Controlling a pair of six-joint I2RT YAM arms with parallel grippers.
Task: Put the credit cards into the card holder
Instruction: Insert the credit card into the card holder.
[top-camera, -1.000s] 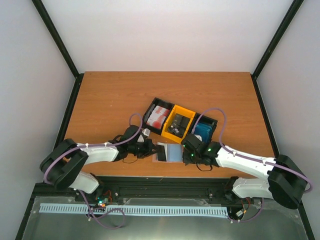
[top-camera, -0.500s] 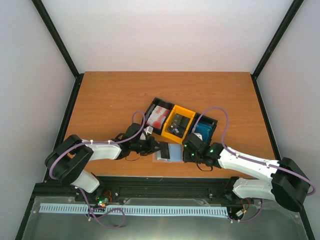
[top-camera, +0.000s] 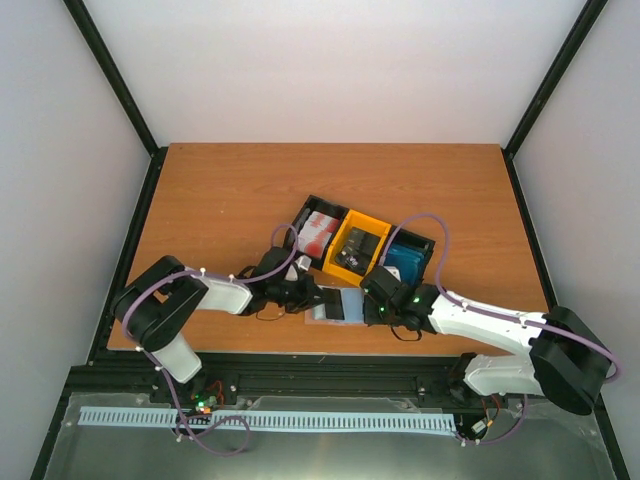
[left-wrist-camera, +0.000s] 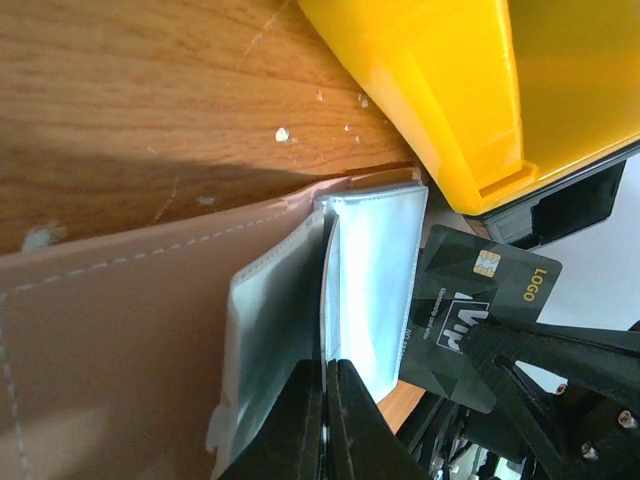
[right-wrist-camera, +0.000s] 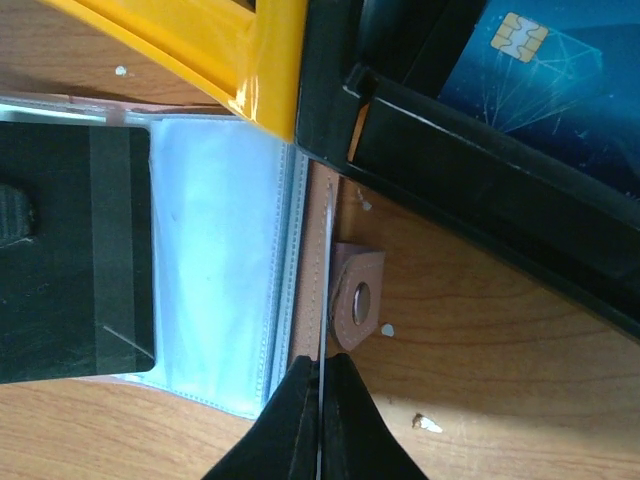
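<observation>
- I read this step as spreading a pocket. My left gripper (left-wrist-camera: 325, 395), fingers pressed together, pinches a clear sleeve of the card holder (left-wrist-camera: 120, 330), which lies open beside the yellow bin (left-wrist-camera: 420, 90).
- My right gripper (right-wrist-camera: 318, 400), also closed, pinches the holder's tan edge by the snap tab (right-wrist-camera: 358, 300).
- A dark card (right-wrist-camera: 70, 250) lies across the sleeves. Next I'd need to slide it in squarely.

The card holder (top-camera: 338, 305) lay open just before the bins (top-camera: 368, 220). A card (right-wrist-camera: 70, 260) sat on its left half, perhaps pocketed.

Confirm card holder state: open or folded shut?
Open. The card holder lies spread on the table; its clear sleeves are exposed and the snap tab hangs unfastened.
</observation>
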